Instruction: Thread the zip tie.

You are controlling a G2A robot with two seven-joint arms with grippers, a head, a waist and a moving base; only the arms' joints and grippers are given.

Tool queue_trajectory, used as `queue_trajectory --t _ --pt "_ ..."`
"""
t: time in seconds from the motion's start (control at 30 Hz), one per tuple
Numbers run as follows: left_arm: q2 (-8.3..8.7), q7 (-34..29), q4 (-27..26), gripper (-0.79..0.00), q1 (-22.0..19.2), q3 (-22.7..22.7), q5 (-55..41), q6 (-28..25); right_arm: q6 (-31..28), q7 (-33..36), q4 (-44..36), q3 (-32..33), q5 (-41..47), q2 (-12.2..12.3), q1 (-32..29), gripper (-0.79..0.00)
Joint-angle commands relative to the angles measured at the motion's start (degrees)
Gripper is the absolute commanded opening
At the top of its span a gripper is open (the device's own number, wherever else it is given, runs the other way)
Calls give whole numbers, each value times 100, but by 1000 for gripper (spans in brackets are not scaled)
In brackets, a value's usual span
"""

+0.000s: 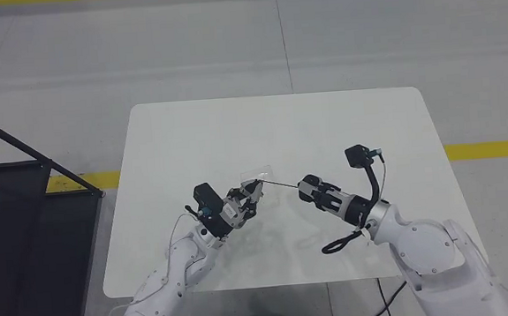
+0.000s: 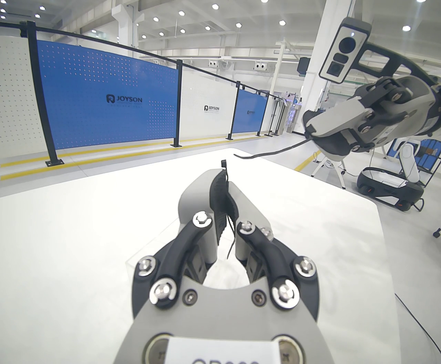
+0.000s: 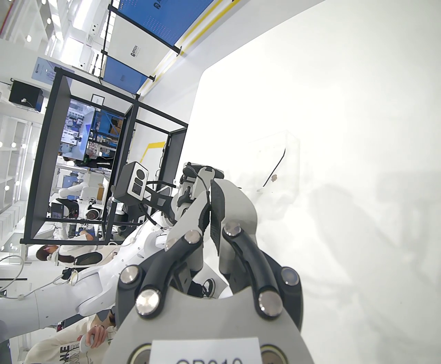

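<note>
Both arms are over the front middle of the white table, claws tip to tip.

Left claw is clenched on a black zip tie by its head end. The head pokes out just past the fingertips, and a short bit of tie hangs out behind the pads.

Right claw is clenched on a thin black strip, held roughly level, with the free tip aimed at the head. The tip sits just beside the head, not in it, with a small gap showing. Can't tell whether that strip and the head end are one tie or two. From above, the strip runs across the space between the two claws.

Clear plastic tray is on the table below the left claw, with one spare tie lying in it.
</note>
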Motion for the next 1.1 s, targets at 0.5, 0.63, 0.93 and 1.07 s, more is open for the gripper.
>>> queue_trajectory --t 0.5,0.63,0.93,1.07 --pt "0 0 0 -785 0 0 0 0 -102 -45 84 -24 18 -1 -67 -785" --pt "0 0 0 -785 0 0 0 0 -155 -26 -58 36 -20 15 -189 -785" --pt "-68 208 -262 -785 165 100 578 1252 175 -16 -198 138 88 23 -316 -785" --pt "-130 342 -203 -785 181 256 786 1703 290 -27 -243 128 141 18 -299 -785"
